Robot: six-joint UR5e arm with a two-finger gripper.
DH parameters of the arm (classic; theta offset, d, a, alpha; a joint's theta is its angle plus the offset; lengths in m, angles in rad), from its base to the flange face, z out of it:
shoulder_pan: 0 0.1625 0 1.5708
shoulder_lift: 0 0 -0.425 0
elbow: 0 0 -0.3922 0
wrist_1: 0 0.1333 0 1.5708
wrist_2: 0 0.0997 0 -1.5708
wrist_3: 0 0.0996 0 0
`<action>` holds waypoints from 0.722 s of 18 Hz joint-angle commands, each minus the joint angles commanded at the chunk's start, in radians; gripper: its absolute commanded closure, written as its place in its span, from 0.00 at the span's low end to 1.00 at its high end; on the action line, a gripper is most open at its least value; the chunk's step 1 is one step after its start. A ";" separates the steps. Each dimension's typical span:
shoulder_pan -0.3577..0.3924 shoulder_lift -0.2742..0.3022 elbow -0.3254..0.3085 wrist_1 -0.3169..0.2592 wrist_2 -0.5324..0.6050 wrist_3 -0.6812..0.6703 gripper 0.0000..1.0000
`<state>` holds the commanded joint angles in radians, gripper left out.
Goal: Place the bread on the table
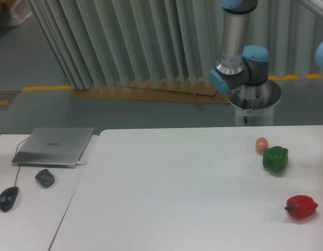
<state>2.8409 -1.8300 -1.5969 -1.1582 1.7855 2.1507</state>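
The bread does not show in this view. The white table point(172, 188) fills the lower right of the frame. Only the arm's base and lower joints point(240, 68) show at the back right, behind the table's far edge. The gripper is out of view above or to the right of the frame.
A small orange-pink egg-shaped ball point(261, 145) lies by a green bell pepper point(275, 159) at the right. A red bell pepper point(301, 207) lies nearer the front right. On the adjoining desk at the left are a closed laptop point(54, 146), a mouse point(8, 198) and a dark lump point(45, 178).
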 joint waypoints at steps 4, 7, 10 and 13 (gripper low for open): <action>0.071 -0.021 0.008 -0.005 -0.009 -0.288 0.00; 0.109 -0.066 0.031 -0.001 -0.009 -0.350 0.00; 0.138 -0.072 0.034 -0.001 -0.070 -0.405 0.00; 0.143 -0.087 0.032 0.000 -0.083 -0.414 0.00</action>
<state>2.9836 -1.9174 -1.5646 -1.1582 1.7027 1.7365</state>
